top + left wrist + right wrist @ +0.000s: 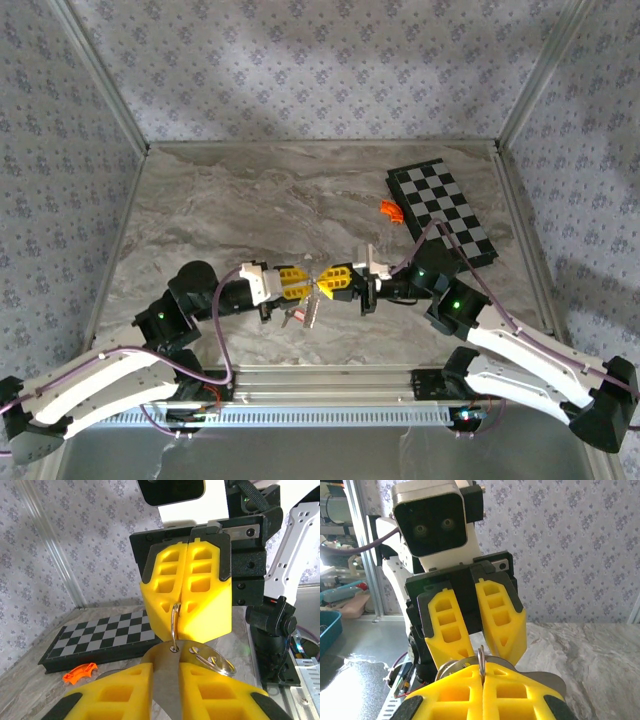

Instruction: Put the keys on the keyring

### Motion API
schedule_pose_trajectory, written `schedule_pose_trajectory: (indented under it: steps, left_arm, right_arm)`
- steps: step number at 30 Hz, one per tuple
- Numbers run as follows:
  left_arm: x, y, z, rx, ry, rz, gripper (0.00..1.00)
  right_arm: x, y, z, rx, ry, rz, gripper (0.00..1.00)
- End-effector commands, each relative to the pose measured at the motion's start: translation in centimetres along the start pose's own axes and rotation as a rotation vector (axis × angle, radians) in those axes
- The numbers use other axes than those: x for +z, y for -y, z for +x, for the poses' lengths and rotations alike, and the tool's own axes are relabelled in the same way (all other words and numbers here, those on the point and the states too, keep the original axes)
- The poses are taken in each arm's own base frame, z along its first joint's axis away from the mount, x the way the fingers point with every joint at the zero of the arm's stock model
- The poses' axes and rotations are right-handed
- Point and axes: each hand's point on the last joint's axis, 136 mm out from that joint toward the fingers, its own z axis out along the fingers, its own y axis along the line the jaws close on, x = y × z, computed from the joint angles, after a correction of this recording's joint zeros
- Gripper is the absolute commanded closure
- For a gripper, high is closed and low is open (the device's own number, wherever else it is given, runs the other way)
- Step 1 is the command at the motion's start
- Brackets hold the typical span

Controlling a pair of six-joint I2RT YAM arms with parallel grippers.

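Centrally high above table (250, 190), left pincer (303, 286) opposite right pincer (328, 280).

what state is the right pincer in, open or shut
Shut: the right pincer has its yellow fingers pressed together, with the keyring pinched between them.

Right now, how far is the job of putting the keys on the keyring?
Done: the right gripper is shut on the keyring. In hand: the left gripper holds a key, and the ring's wire seems to pass through its hole; whether it is fully threaded I cannot tell. Left: finish threading and let go. The metal loop beside the key is unclear.
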Motion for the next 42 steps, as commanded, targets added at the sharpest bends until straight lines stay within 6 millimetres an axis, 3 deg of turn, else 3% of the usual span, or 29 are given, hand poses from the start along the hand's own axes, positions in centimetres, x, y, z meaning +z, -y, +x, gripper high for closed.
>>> schedule_pose_trajectory:
  steps: [1, 19, 28, 42]
  left_arm:
    - [0.1, 0.4, -2.2, 0.01, 0.077, 0.033, 0.8]
    - [0.3, 0.5, -3.1, 0.02, 0.103, 0.053, 0.79]
    - [-0.1, 0.3, -3.4, 0.034, 0.092, 0.032, 0.73]
    - [-0.5, 0.5, -2.7, 0.045, 0.027, 0.039, 0.8]
  right_arm:
    - [-0.1, -0.8, -1.5, -0.016, 0.057, -0.045, 1.0]
    - [0.3, -0.3, -0.1, -0.013, 0.012, -0.035, 1.0]
    - [0.2, 0.1, 0.6, -0.033, -0.035, -0.012, 1.0]
    - [-0.7, 0.2, 1.5, -0.09, -0.143, 0.026, 1.0]
